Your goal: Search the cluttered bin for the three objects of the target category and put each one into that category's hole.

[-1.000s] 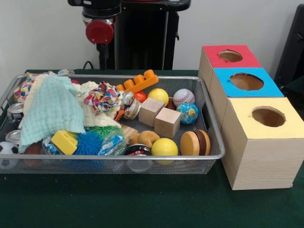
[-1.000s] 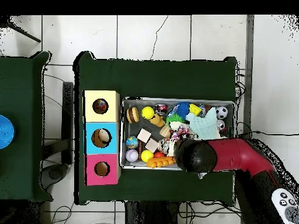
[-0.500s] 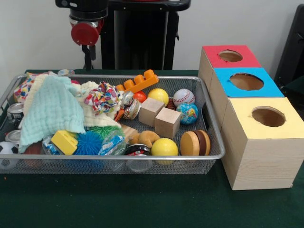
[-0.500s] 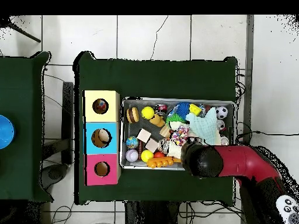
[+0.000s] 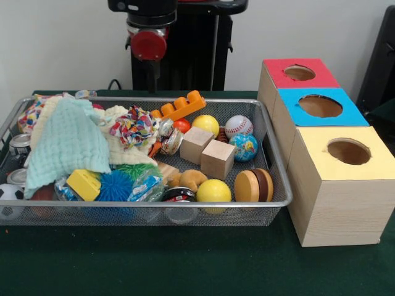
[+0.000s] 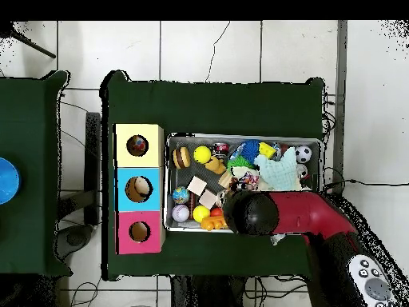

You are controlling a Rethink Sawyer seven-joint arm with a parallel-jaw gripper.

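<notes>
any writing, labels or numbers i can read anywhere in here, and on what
No text can be read in either view.
The cans at the bin's end, the crinkly wrapper and the dark round lid by the front wall may carry print, but it is too small and blurred to read.
The red, blue and yellow boxes show no lettering, only holes.

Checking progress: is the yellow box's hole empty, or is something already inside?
Not empty. In the overhead view a small multicoloured ball shows through the hole of the yellow box.
</notes>
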